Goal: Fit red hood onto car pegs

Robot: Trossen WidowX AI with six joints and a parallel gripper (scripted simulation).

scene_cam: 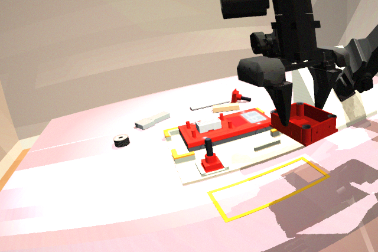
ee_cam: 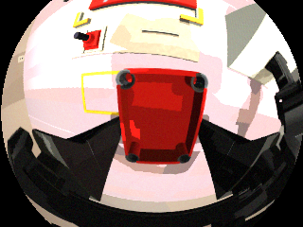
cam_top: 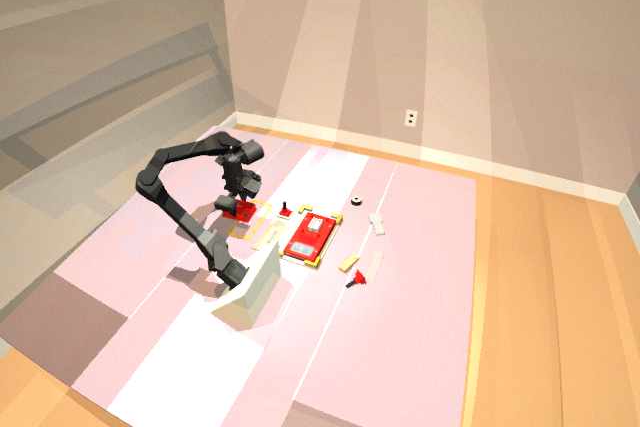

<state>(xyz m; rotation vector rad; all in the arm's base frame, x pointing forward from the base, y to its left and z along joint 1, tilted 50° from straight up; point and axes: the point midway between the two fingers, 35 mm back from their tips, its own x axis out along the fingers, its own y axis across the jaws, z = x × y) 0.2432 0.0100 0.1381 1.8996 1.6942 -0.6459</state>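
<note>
While the table (cam_top: 413, 308) spread below it, the gripper (scene_cam: 300, 111) was clamped on the red hood (scene_cam: 308, 127), held open side up, clear of the surface. Ahead of the fingers sat the chassis (scene_cam: 231, 127) in its jig (scene_cam: 170, 133), four pegs uncovered.

The pale pink worktop (scene_cam: 76, 163) carries a cream base sheet (scene_cam: 189, 177) with yellow corner brackets (scene_cam: 181, 154), holding the red chassis (scene_cam: 231, 127) with its white engine block (scene_cam: 207, 124). On the same sheet, near its front edge, stands a small red mount with a black peg (scene_cam: 209, 159). A yellow rectangular outline (scene_cam: 265, 188) is marked just beside the sheet. Farther off lie a black ribbed wheel (scene_cam: 121, 140), a grey-white block (scene_cam: 152, 120), a tan wooden bar (scene_cam: 225, 107), a thin grey strip (scene_cam: 209, 105) and a small red-and-black clamp (scene_cam: 238, 95).
</note>
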